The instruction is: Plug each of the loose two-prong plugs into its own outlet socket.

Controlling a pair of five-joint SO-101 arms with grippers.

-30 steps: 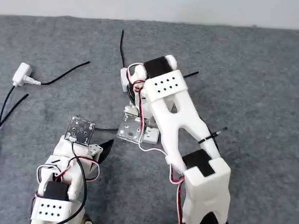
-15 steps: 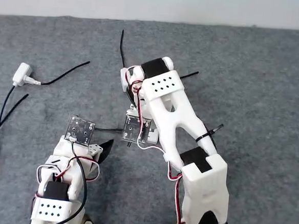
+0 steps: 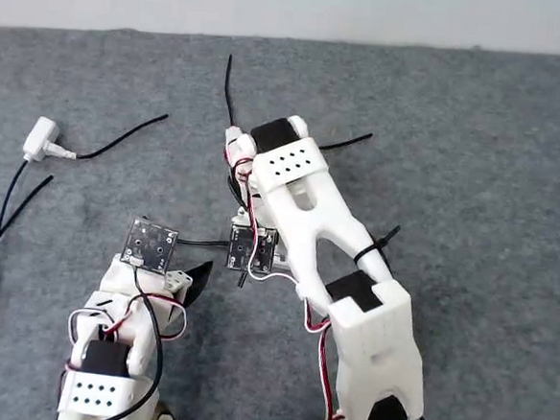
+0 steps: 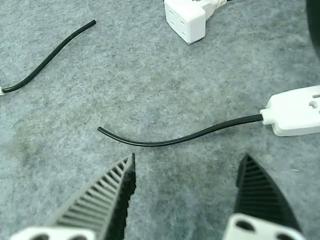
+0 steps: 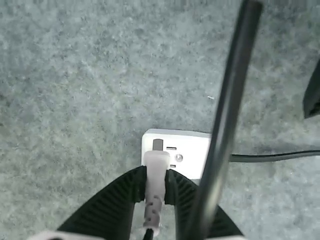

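So the right gripper (image 5: 155, 173) is clamped tight on a white plug (image 5: 156, 160), mid-table. The plug's tip sits right at the face of a white socket (image 5: 186, 148) lying on the carpet (image 5: 75, 75). Honestly can't tell if the prongs are actually in the slots. The left gripper (image 4: 185, 182) is near-left, jaws wide over the carpet, with a black cord (image 4: 165, 141) just past its fingertips. A second plug (image 3: 41, 139) lies far left, well apart from both arms.
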